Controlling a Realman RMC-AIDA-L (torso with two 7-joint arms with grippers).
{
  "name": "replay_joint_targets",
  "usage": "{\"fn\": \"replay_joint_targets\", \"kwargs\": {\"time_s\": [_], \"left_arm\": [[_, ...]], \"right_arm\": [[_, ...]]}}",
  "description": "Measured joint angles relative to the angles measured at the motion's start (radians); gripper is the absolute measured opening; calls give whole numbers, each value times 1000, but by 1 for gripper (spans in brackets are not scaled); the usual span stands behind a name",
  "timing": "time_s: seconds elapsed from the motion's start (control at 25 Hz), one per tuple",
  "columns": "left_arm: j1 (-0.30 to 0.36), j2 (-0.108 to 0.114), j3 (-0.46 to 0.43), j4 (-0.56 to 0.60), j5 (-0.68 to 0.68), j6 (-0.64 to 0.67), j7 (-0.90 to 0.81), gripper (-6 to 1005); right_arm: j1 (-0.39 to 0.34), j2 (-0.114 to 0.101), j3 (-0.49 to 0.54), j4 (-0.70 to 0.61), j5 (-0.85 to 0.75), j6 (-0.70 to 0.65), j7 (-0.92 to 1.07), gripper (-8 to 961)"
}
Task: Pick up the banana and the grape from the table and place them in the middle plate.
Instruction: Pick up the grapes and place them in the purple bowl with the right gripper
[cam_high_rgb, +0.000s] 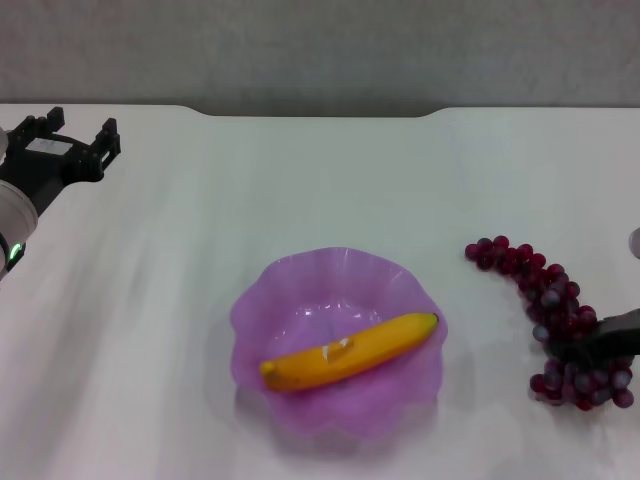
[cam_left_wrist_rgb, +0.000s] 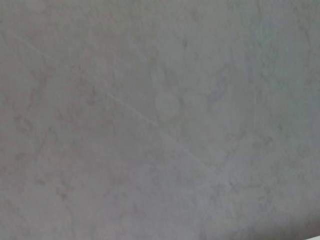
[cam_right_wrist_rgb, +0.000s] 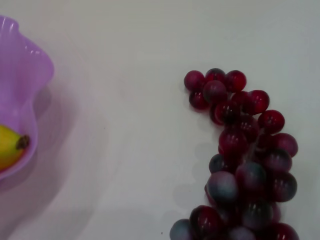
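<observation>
1. The banana (cam_high_rgb: 350, 352) already lies inside the middle plate (cam_high_rgb: 262, 300), stretched across the purple dish's floor with one end toward my left and the other resting by the rim on my right.
2. The plate sits on the white table (cam_high_rgb: 300, 180), in front of me and roughly central.
3. The grape (cam_high_rgb: 550, 320) bunch is still on the table, well to the right of the plate and apart from it (a long curved string of dark red beads, some greyish).
4. My right gripper (cam_high_rgb: 600, 345) reaches in from the right edge of the head view, a dark finger lying across the near end of the bunch. I cannot tell whether it is open or closed on the grapes.
5. My right wrist camera looks down on the grapes (cam_right_wrist_rgb: 245, 160), with the plate's wavy rim (cam_right_wrist_rgb: 30, 65) and the banana's tip (cam_right_wrist_rgb: 11, 146) at one side.
6. My left gripper (cam_high_rgb: 75, 145) is parked over the far left of the table, its dark fingers spread apart and holding nothing.
7. My left wrist camera shows only a plain grey surface.
</observation>
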Motion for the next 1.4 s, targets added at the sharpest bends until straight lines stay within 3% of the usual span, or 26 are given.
{"fn": "replay_joint_targets", "kwargs": {"time_s": [0.44,1.4], "left_arm": [[-1,-1,2,1,0,0,0,663],[5,-1,0,6,0,0,0,663]], "right_arm": [[0,-1,-16,-2,15,31,-13,466],[-95,5,-20,-58,380,233,-310,422]]}}
